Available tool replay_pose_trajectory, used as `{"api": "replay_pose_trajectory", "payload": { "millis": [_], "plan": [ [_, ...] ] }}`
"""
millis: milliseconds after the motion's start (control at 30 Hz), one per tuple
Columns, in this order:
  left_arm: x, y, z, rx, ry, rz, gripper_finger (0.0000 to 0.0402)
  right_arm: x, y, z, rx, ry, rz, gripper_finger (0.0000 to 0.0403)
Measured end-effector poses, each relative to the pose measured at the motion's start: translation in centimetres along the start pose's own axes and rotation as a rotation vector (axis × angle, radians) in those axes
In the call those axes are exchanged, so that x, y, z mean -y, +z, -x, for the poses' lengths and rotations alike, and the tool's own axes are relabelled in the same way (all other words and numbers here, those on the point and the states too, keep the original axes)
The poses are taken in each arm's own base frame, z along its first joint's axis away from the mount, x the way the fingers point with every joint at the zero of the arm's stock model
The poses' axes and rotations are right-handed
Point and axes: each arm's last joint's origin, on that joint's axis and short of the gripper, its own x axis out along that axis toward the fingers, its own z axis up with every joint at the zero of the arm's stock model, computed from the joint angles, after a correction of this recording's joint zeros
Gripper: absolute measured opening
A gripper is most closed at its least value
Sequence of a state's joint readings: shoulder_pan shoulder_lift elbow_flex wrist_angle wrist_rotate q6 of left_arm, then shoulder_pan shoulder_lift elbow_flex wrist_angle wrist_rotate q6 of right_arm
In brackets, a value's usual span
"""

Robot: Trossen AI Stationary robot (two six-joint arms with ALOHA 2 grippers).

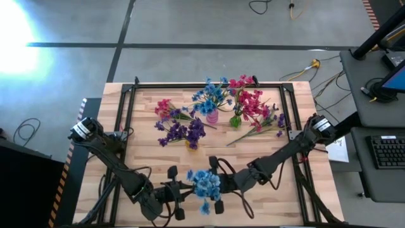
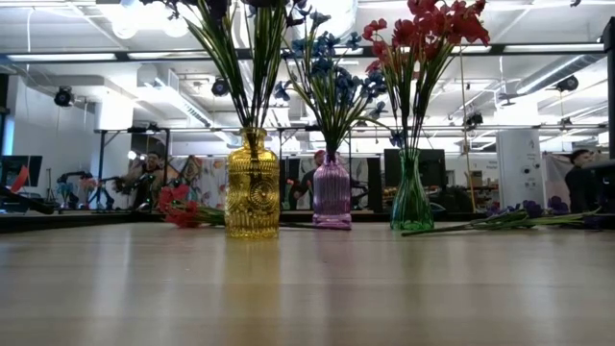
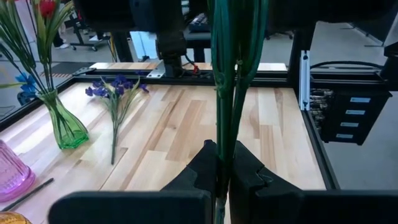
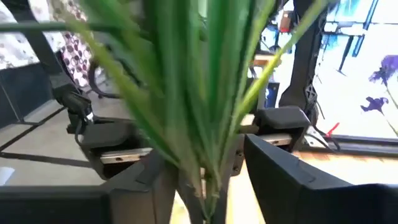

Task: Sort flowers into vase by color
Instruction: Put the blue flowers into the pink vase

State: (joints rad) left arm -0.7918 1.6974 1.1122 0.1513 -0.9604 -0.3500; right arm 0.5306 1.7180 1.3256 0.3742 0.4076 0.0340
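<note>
Both arms meet at the near edge of the table over a blue bunch (image 1: 205,185): the left gripper (image 3: 224,177) is clamped tight on the stems, and the right gripper (image 4: 205,180) sits around the same stems, jaws part-way in. It looks like a handover. Next comes carrying the bunch to the pink vase (image 1: 212,116), where the other blue flowers (image 1: 212,95) stand.

Grey concrete floor (image 1: 190,25) (crossed by dark tape lines), desk with keyboard (image 1: 387,152) alongside; ceiling lights (image 2: 125,24) overhead.
</note>
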Motion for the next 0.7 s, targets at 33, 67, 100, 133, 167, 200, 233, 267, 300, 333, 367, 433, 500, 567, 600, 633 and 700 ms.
{"api": "replay_pose_trajectory", "payload": {
  "millis": [33,67,100,133,167,200,233,267,300,333,367,433,500,567,600,633,700],
  "plan": [
    [0.0,0.0,0.0,0.001,-0.001,0.002,0.0,0.2,0.0,-0.1,-0.015,-0.005,0.002,0.0151],
    [0.0,0.0,0.0,0.002,-0.001,0.003,0.0,0.3,0.0,-0.2,-0.031,-0.008,0.005,0.014],
    [0.0,0.0,0.0,0.002,0.001,0.003,0.0,0.3,0.1,-0.2,-0.038,-0.01,0.007,0.0127],
    [0.0,0.0,0.0,0.002,0.002,0.003,0.0,0.4,0.1,-0.3,-0.044,-0.013,0.01,0.0113],
    [0.0,0.0,0.0,0.003,0.004,0.006,0.0,0.4,0.2,-0.3,-0.046,-0.013,0.011,0.0097],
    [0.0,0.0,0.0,0.004,0.007,0.011,0.0001,0.4,0.2,-0.3,-0.047,-0.013,0.011,0.0079],
    [0.0,0.0,0.0,0.004,0.006,0.014,0.0003,0.4,0.2,-0.3,-0.047,-0.012,0.012,0.0061],
    [0.0,0.0,0.0,0.005,0.006,0.015,0.0007,0.4,0.2,-0.3,-0.049,-0.012,0.019,0.0044],
    [0.0,0.0,0.0,0.005,0.005,0.015,0.0011,0.4,0.2,-0.2,-0.052,-0.01,0.025,0.0027],
    [0.0,0.0,0.0,0.005,0.005,0.015,0.0016,0.4,0.3,-0.2,-0.054,-0.011,0.027,0.0021],
    [0.0,0.1,0.0,0.006,0.002,0.017,0.0022,0.5,0.3,-0.1,-0.059,-0.01,0.025,0.002],
    [-0.1,0.5,0.2,0.011,-0.007,0.028,0.0036,0.7,0.7,0.4,-0.074,-0.006,0.013,0.0021],
    [-0.3,1.1,0.7,0.022,-0.021,0.046,0.0054,1.1,1.4,1.0,-0.092,-0.001,0.005,0.0021],
    [-0.5,1.9,1.3,0.035,-0.036,0.056,0.0074,1.6,2.5,2.2,-0.108,-0.009,0.003,0.002],
    [-0.6,2.3,1.6,0.038,-0.043,0.054,0.0085,1.9,3.2,2.8,-0.108,-0.012,-0.002,0.002],
    [-0.9,2.6,2.0,0.041,-0.049,0.051,0.0094,2.3,4.0,3.5,-0.102,-0.015,-0.005,0.002],
    [-1.5,3.5,2.7,0.046,-0.056,0.031,0.0111,3.2,5.8,5.2,-0.09,-0.021,-0.012,0.0019]
  ]
}}
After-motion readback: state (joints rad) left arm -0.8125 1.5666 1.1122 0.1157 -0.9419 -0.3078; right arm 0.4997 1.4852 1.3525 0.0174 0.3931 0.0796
